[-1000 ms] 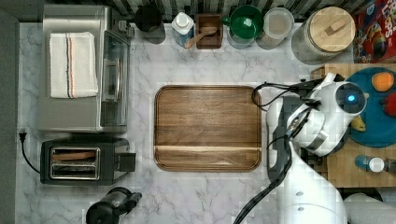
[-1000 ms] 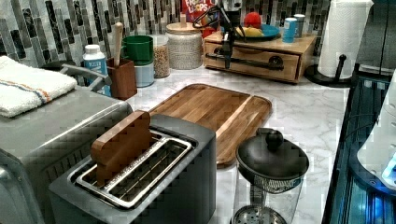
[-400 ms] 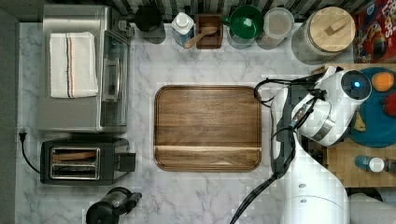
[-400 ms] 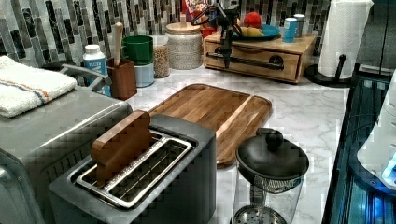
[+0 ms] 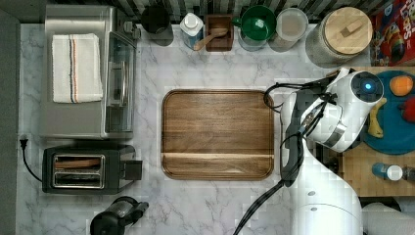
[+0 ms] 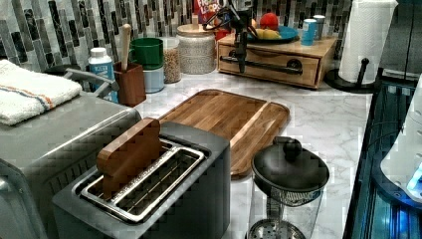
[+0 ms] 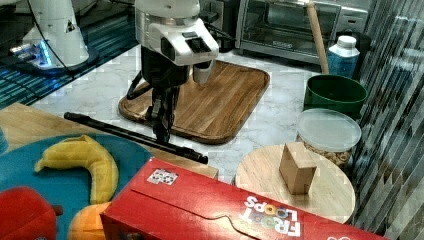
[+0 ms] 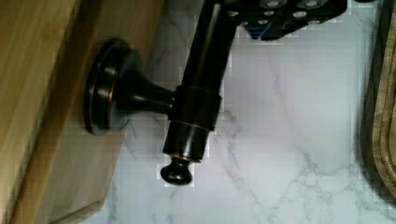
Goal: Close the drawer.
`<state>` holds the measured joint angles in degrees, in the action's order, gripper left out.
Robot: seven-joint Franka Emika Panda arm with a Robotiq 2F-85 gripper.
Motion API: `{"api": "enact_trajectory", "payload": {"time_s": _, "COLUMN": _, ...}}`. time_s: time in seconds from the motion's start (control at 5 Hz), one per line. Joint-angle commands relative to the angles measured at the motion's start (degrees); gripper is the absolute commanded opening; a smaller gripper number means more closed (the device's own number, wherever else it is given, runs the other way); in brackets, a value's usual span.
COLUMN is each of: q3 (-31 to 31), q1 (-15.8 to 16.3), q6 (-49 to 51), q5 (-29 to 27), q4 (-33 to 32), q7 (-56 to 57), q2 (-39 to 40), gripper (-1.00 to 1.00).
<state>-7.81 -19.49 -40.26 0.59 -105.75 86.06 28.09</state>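
The drawer sits in a light-wood box under a top that bears a blue plate. Its front looks about flush with the box in the left view. A dark bar handle runs across that front. My gripper hangs straight down against the handle, near the bar's left end in the left view, and its fingers look shut. In the right view the gripper touches the black handle on the side facing the counter. The wrist view shows the handle, its round mount and the drawer front close by.
A dark wooden board lies on the marble counter beside the arm. Jars, a green cup and a cereal box line the back wall. The plate carries fruit. A paper towel roll stands by the box. A toaster stands farther off.
The arm has hardly moved, staying at the handle. The drawer front looks about as it was.
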Motion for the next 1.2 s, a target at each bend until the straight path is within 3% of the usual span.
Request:
{"api": "enact_trajectory", "payload": {"time_s": 0.2, "q3": -11.15, "q1": -4.78, "q6": -9.97, "q5": 8.52, "q4": 11.22, "q7": -1.81, "q2": 1.54, "gripper": -1.0}}
{"api": "enact_trajectory", "payload": {"time_s": 0.6, "q3": -12.09, "q1": -3.44, "q6": -3.04, "q5": 7.68, "q4": 11.97, "q7": -2.56, "q2": -0.39, "gripper": -1.0}}
{"api": "enact_trajectory", "payload": {"time_s": 1.2, "q3": -13.08, "q1": -2.6, "q6": -3.1, "q5": 7.02, "q4": 11.95, "q7": -2.13, "q2": -0.23, "gripper": -1.0}}
